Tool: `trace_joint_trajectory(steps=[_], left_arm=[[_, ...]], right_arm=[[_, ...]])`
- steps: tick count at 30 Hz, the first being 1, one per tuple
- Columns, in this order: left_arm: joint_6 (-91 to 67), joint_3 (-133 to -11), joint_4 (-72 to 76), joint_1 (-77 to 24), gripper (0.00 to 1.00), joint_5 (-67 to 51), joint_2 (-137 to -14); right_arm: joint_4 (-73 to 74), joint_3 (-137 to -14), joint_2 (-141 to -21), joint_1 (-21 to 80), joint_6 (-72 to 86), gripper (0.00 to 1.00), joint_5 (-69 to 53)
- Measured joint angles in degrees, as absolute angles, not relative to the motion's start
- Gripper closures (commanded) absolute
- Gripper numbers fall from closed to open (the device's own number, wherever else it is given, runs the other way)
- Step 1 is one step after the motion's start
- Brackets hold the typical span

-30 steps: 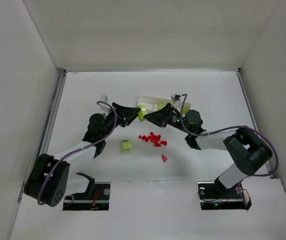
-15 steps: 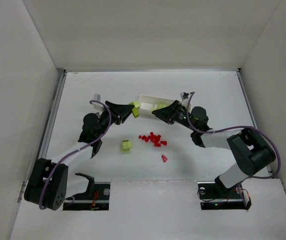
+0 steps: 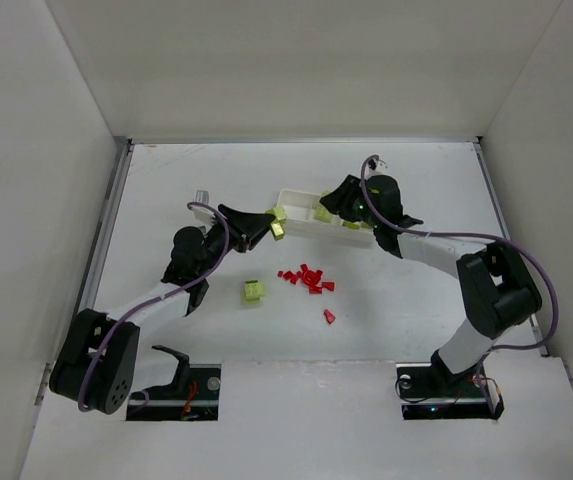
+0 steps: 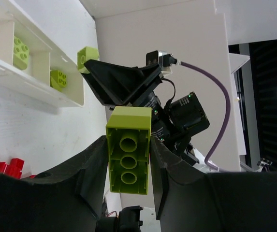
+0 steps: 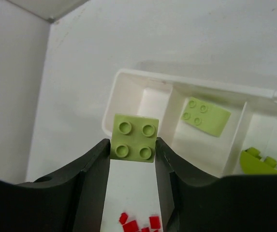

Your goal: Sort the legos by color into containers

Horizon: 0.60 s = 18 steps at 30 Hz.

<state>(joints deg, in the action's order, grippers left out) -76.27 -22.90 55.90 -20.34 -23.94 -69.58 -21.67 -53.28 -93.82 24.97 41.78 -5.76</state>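
My left gripper [image 3: 270,226] is shut on a long yellow-green lego [image 4: 128,150] and holds it off the table just left of the white tray [image 3: 296,197]. My right gripper [image 3: 330,203] is shut on a square four-stud yellow-green lego [image 5: 134,137], held above the tray's middle compartment. Other yellow-green legos lie in the compartments [image 5: 206,116] [image 5: 260,162]. Several red legos [image 3: 306,278] lie in a cluster on the table. One yellow-green lego [image 3: 254,291] lies left of them.
A single red lego [image 3: 330,317] lies apart, nearer the arm bases. White walls enclose the table on three sides. The right arm [image 4: 177,113] fills the middle of the left wrist view, close to my left fingers.
The right arm has swung to the far side and carried its yellow-green lego over the tray's middle compartment. The left gripper shifted only slightly, still holding its lego.
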Motion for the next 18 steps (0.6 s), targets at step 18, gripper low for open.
trace_joint_trajectory(steps=[18], left_arm=[[-75.64,-22.9,56.03,-22.7,0.8,-23.57,-70.76]], right_arm=[[-22.35,-45.65,-75.85,29.87,43.92,0.24,-8.73]])
